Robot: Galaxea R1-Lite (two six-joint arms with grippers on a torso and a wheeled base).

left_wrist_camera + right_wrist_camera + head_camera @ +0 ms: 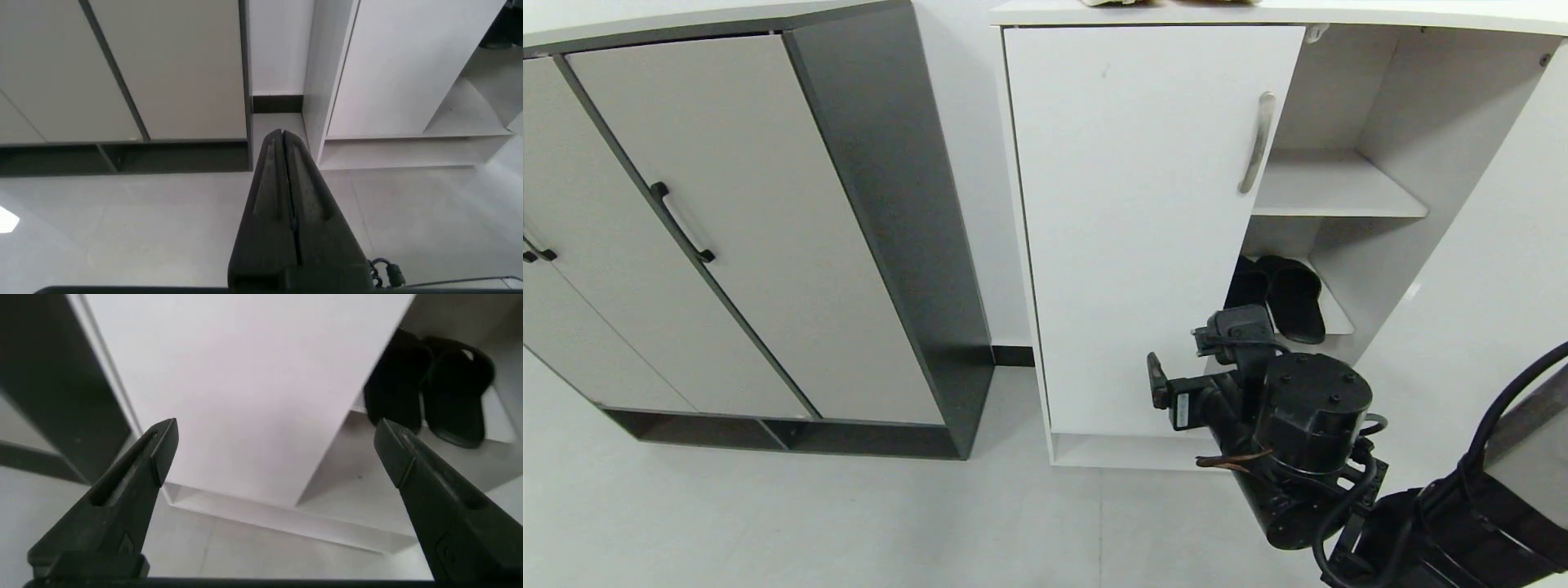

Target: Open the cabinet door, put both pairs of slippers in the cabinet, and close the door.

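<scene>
Head view, and the black slippers sit side by side on the lower shelf of the white cabinet. Light and bendy, I'd judge, best pinched at the strap or heel edge. Matte, plain, dark all over. Right gripper gapes wide, empty; left gripper pressed closed, holding nothing.

Grey cabinet at left, against the wall. Three beige doors, all shut. Black bar handle on the right door, and another handle at the far-left edge. Open slots along its base. Black baseboard just right of it. Pale tiled floor in front.
</scene>
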